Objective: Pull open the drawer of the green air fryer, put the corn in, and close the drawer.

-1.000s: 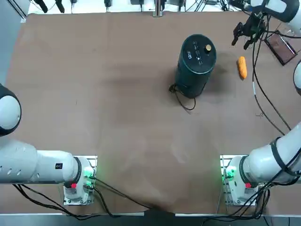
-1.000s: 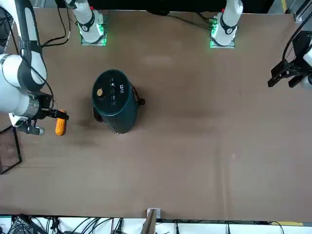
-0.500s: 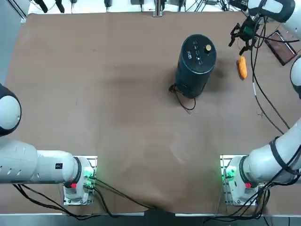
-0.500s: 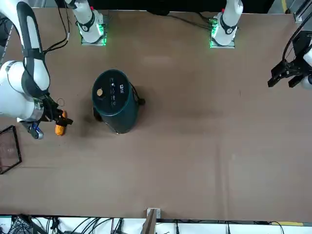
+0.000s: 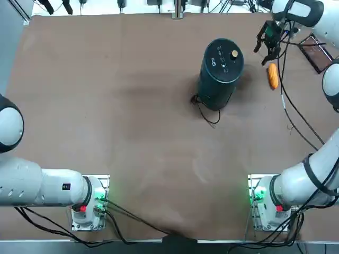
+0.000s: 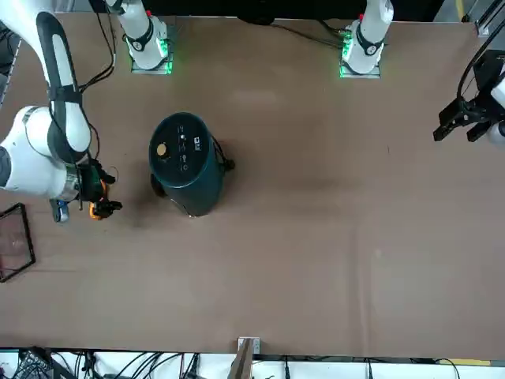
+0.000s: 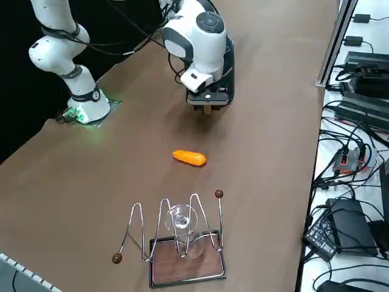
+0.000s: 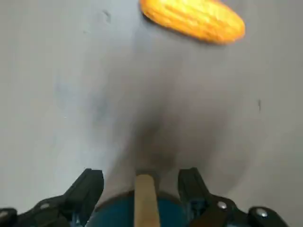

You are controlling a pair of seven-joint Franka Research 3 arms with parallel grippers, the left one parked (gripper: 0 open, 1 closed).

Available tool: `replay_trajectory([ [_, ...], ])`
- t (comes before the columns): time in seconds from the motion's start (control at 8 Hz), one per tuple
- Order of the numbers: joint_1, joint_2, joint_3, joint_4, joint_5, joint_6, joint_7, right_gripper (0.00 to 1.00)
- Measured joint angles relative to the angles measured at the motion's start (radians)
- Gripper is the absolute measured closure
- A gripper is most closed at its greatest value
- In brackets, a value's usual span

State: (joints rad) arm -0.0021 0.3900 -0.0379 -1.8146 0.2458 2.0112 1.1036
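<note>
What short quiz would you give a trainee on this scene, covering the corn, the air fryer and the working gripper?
1. True or false: the corn lies inside the green air fryer.
2. Pick one. The right gripper is: A) shut on the corn; B) open and empty; C) shut on the fryer's cord.
3. Fill in: the small knob on the fryer's black top is ___ in colour.

Key:
1. False; it lies on the table beside the fryer.
2. B.
3. Gold.
</note>
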Motion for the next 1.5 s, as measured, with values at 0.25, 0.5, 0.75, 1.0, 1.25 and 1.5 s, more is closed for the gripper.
replay_trajectory([
  [0.25,0.025,-0.001,0.001,-0.032,0.044,-0.001,0.091,0.01],
  [0.5,0.062,-0.024,0.003,-0.076,0.084,0.001,0.122,0.01],
  [0.75,0.097,-0.055,0.003,-0.113,0.117,0.015,0.133,0.01],
  [1.0,0.116,-0.091,0.003,-0.176,0.122,0.06,0.137,0.0],
  [1.25,0.134,-0.113,0.003,-0.224,0.128,0.109,0.137,0.0],
  [1.5,0.157,-0.115,0.003,-0.247,0.141,0.152,0.137,0.01],
])
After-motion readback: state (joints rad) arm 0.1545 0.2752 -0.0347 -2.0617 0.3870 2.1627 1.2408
